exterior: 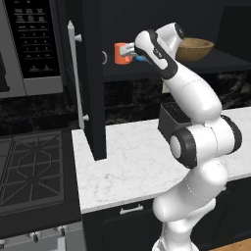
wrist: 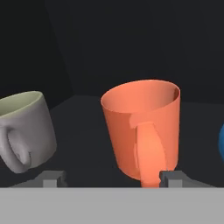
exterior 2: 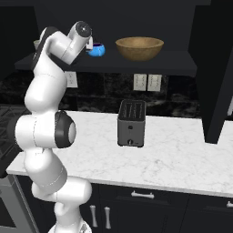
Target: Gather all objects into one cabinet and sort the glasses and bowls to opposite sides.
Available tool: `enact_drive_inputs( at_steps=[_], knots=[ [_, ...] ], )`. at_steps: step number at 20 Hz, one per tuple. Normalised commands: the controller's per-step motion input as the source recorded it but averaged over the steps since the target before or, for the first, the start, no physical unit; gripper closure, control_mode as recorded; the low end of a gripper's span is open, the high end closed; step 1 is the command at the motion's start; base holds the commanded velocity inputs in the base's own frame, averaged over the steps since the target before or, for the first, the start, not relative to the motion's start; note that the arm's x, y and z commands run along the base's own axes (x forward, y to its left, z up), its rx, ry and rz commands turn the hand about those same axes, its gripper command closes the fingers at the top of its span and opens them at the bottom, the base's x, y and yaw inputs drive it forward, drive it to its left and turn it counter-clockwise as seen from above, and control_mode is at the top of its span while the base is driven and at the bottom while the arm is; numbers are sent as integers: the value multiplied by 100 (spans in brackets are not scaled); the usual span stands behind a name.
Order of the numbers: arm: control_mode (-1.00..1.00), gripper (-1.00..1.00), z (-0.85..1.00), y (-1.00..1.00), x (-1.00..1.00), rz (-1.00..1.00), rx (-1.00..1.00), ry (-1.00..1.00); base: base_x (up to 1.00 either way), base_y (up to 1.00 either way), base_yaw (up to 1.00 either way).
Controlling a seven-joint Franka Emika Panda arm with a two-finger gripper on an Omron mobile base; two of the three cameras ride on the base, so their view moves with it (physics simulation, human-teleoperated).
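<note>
On the dark shelf of the black wall cabinet (exterior: 147, 73) the orange cup (wrist: 142, 127) stands upright, its handle turned toward the hand. My gripper (wrist: 113, 179) is open right in front of it, with the handle between the fingertips (wrist: 173, 178) and close to the right one. From the left base view the gripper (exterior: 128, 49) reaches the orange cup (exterior: 119, 53) from the right. The small blue cup (exterior 2: 96, 49) sits just right of the hand, and the wide wooden bowl (exterior 2: 139, 48) rests further right on the same shelf.
A grey mug (wrist: 26, 131) with a pale inside stands left of the orange cup. The cabinet door (exterior: 93, 73) with its silver bar handle (exterior: 76, 73) hangs open to the left. A black toaster (exterior 2: 131, 123) sits on the marble counter (exterior 2: 182, 159), and a stove (exterior: 29, 171) is at the left.
</note>
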Motion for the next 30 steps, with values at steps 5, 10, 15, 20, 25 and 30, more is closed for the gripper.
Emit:
enact_drive_inputs(
  at_steps=[5,10,15,20,25,30],
  knots=[
    [-100,100,-8,4,12,0,0,0,0,0,0],
    [-100,100,-7,0,0,0,-1,-1,0,0,0],
    [-100,100,0,19,-1,0,0,-6,0,0,0],
    [-100,100,0,54,0,0,0,-6,0,0,0],
    [-100,100,0,45,0,0,0,-2,0,0,0],
    [-100,100,0,14,10,0,0,0,0,0,0]
  ],
)
